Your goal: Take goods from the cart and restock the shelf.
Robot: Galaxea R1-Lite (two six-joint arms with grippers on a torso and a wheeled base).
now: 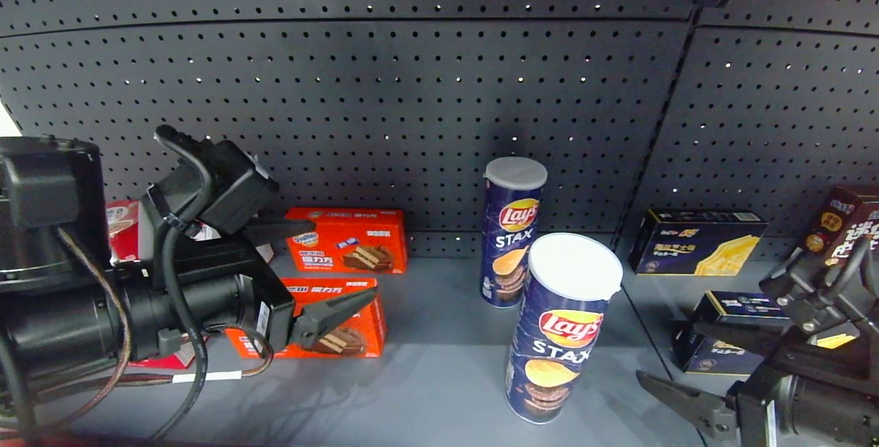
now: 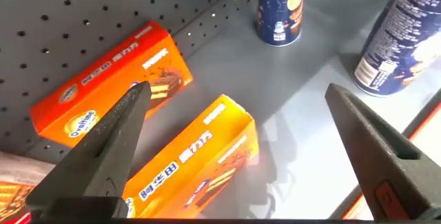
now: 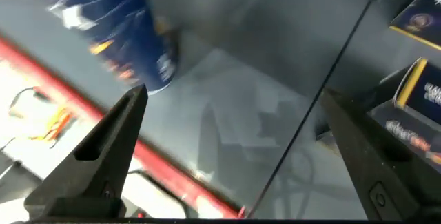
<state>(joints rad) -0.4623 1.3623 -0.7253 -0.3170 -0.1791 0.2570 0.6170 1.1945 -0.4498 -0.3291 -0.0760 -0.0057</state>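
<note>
Grippers both open and empty: my left gripper point(image 2: 238, 93) hangs over the front orange box point(image 2: 200, 162), my right gripper point(image 3: 234, 94) near the front chip can point(image 1: 560, 337) standing on the shelf point(image 1: 439, 371).

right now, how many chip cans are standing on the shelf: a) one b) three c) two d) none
c: the rear can stands close to the pegboard and the front can stands nearer the edge of the shelf, both upright.
</note>
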